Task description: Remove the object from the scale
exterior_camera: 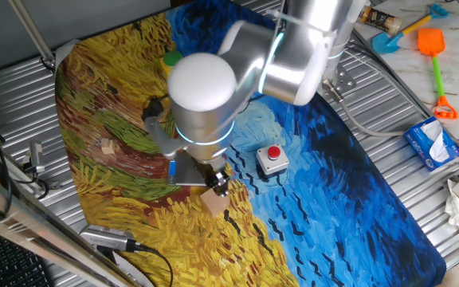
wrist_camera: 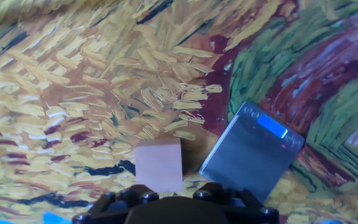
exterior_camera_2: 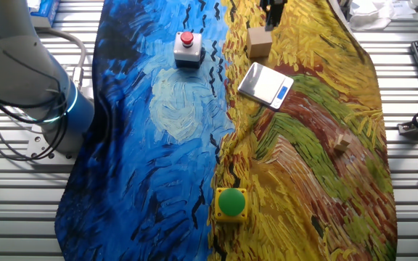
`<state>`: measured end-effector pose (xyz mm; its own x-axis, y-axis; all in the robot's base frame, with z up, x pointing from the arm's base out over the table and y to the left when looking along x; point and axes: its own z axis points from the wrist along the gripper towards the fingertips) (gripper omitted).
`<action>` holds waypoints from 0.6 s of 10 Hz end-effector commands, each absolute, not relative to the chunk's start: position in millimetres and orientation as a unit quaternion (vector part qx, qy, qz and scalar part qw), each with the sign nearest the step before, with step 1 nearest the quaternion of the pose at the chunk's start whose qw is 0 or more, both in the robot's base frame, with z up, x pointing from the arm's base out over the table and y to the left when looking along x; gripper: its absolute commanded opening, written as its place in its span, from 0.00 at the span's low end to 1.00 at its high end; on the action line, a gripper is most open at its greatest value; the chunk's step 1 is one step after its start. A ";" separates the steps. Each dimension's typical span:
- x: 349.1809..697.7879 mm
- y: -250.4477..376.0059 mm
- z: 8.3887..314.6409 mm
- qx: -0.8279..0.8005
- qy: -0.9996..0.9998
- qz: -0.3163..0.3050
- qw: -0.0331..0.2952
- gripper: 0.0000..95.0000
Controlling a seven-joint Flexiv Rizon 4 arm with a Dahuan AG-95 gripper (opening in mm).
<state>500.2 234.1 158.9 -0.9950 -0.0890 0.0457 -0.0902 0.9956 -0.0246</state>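
hand view shows you the wooden block (wrist_camera: 159, 164) sitting on the painted cloth (wrist_camera: 73, 93), just beside the scale (wrist_camera: 252, 150) and no longer on its plate. the block lies directly ahead of the gripper (wrist_camera: 176, 198), close under the finger bases, with the scale off to its side. you cannot tell from any view whether the fingers are apart or together; the tips are hidden. the other fixed view confirms the block (exterior_camera_2: 258, 41) rests apart from the scale (exterior_camera_2: 266, 85), just below the gripper (exterior_camera_2: 271, 16). judging by this, the removal looks done, so your next move is likely a straight lift away.
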 end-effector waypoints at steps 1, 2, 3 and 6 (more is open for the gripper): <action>497.7 233.4 165.5 0.054 -0.998 -0.006 0.029 0.00; 497.5 233.2 166.6 0.051 -0.998 -0.006 0.025 0.00; 497.4 233.2 166.8 0.048 -0.999 -0.009 0.018 0.00; 496.4 233.5 176.1 0.054 -0.999 -0.008 0.000 0.00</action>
